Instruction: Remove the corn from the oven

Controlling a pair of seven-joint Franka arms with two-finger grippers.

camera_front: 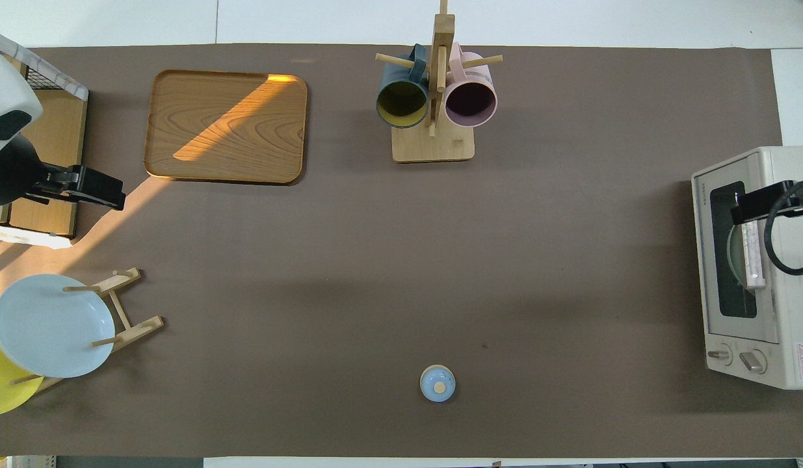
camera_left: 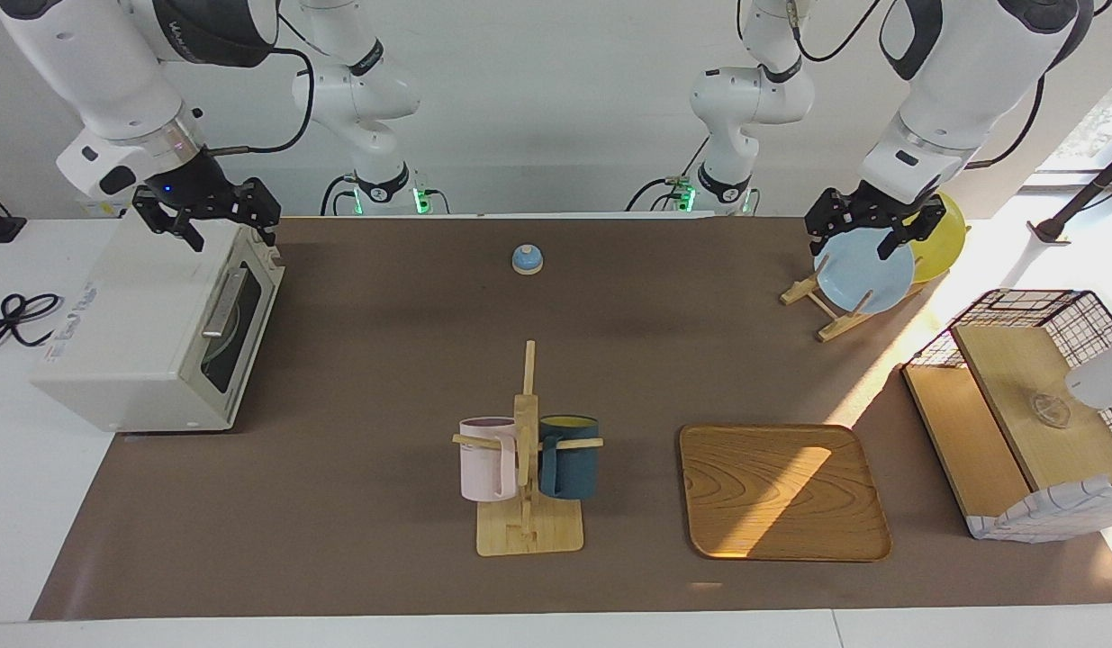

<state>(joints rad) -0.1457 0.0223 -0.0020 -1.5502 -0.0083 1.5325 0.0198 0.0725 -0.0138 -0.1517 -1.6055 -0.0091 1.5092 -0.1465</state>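
Already R gripper (camera_left: 221,216) over shut oven (camera_left: 159,333).

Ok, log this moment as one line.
oven door closed | corn not visible | right gripper open over oven | left gripper open over plate rack

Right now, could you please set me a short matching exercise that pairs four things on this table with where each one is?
Things:
1. white boxy toaster oven
2. pale blue round plate
3. pink mug
4. small blue bell

Places:
A. hanging on the wooden mug tree
B. alone on the brown mat, near the robots
C. at the right arm's end of the table
D. standing in the wooden plate rack

Pairs: 1-C, 2-D, 3-A, 4-B
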